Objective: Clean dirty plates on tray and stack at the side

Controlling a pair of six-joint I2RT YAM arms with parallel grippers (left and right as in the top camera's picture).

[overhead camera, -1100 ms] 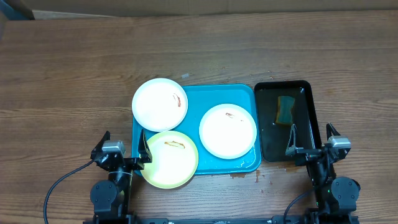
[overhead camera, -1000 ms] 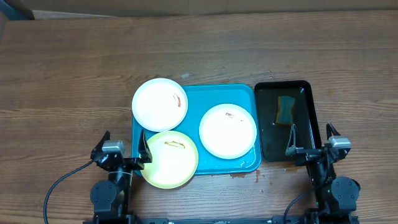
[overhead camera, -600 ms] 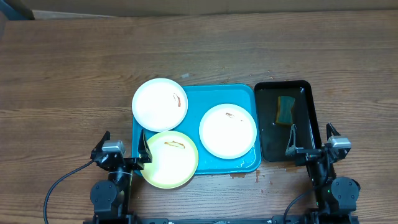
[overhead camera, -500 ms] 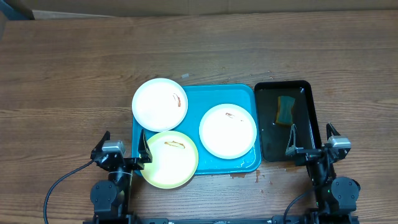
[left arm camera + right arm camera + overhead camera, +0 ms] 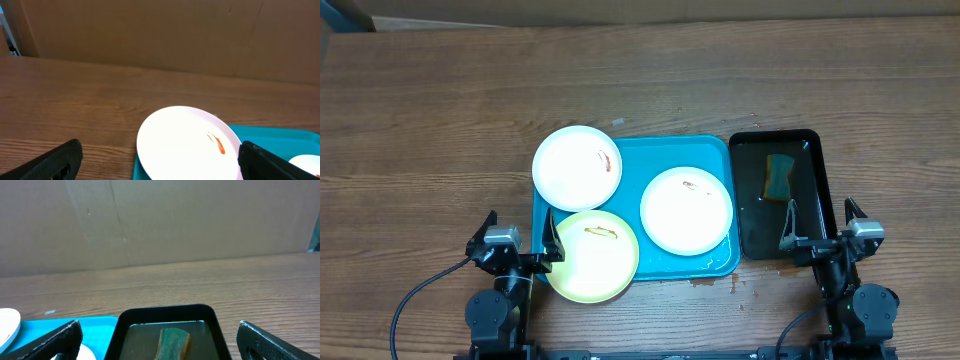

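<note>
The turquoise tray (image 5: 635, 150) lies mid-table. A white plate (image 5: 577, 166) with a red smear overlaps its top-left corner; it also shows in the left wrist view (image 5: 185, 142). A second white plate (image 5: 686, 210) sits on the tray's right half. A pale yellow-green plate (image 5: 594, 256) hangs over the front-left edge. My left gripper (image 5: 517, 245) is open and empty at the near edge, beside the yellow-green plate. My right gripper (image 5: 820, 235) is open and empty at the front end of the black tray.
A narrow black tray (image 5: 807, 215) right of the turquoise one holds water and a green-and-yellow sponge (image 5: 779, 176), also seen in the right wrist view (image 5: 174, 342). A cardboard wall (image 5: 160, 35) stands along the table's far edge. Small wet spots (image 5: 718, 282) lie in front of the turquoise tray.
</note>
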